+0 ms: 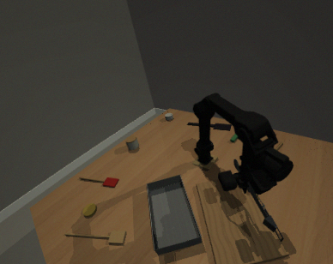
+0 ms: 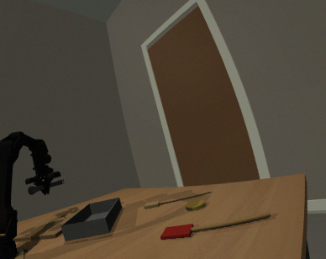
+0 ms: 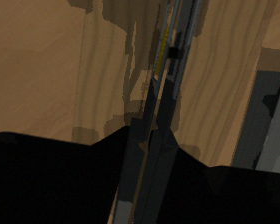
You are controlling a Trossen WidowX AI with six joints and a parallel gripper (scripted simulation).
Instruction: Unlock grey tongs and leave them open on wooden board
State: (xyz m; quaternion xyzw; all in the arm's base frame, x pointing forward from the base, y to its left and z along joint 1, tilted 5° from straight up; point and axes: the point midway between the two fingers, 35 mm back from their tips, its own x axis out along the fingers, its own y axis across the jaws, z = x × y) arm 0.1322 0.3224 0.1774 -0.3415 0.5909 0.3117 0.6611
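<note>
My gripper [image 1: 249, 185] [image 2: 44, 183] [image 3: 139, 134] is shut on the grey tongs [image 1: 259, 206] [image 2: 57, 183] [image 3: 190, 45] and holds them in the air above the wooden board [image 1: 215, 223] [image 3: 98, 75]. In the top view the tongs slant towards the lower right; in the exterior view they look close to level. In the wrist view their two arms run close together, with a yellow strip and a dark block between or beside them. I cannot tell whether the lock is engaged. The fingers hide part of the tongs. The roasting tin [image 1: 175, 214] [image 2: 81, 229] stands beside the board.
A red spatula [image 1: 111, 182] [image 2: 176, 231], a yellow disc [image 1: 89, 209] [image 2: 195, 205] and a pale spatula [image 1: 117, 237] [image 2: 152, 204] lie to the left of the tin in the top view. A can [image 1: 132, 145], a white pot [image 1: 169, 117], a dark spatula [image 1: 222, 127] and a green block [image 1: 234, 138] are further back.
</note>
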